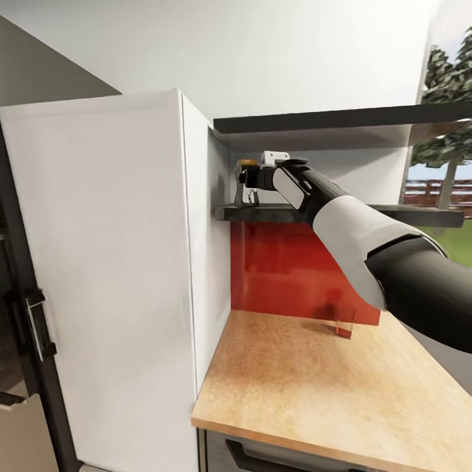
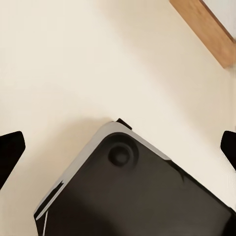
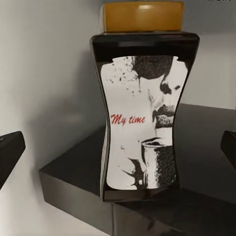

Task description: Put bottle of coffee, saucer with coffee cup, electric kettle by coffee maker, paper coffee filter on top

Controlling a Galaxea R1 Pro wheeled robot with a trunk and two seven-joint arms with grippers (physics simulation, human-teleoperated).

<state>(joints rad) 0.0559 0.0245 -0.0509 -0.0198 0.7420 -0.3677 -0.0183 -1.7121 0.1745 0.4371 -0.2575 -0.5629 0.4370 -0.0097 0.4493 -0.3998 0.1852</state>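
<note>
Yellow-lidded and dark inside, the bottle of coffee (image 3: 145, 105) stands upright on the black kitchen shelf (image 1: 406, 215), at that shelf's end nearest the white wall cabinet (image 1: 105, 275). Its pale label reads "My time" in red. The right tool (image 1: 249, 178) has reached in level with the bottle, its two fingertips (image 3: 10, 152) spread wide on either side of the bottle and not touching it; the jaws stand apart. A second dark shelf (image 1: 328, 119) runs above the bottle's shelf, and a red wall panel (image 1: 282, 269) sits below it. Under that panel lies the wood-look tabletop (image 1: 295, 387), bearing a small clear glass (image 1: 344, 322) with a reddish tint close to the panel. The left tool (image 2: 118, 147) also has its fingertips wide apart, over a pale surface and a dark rounded robot part (image 2: 137, 196).
</note>
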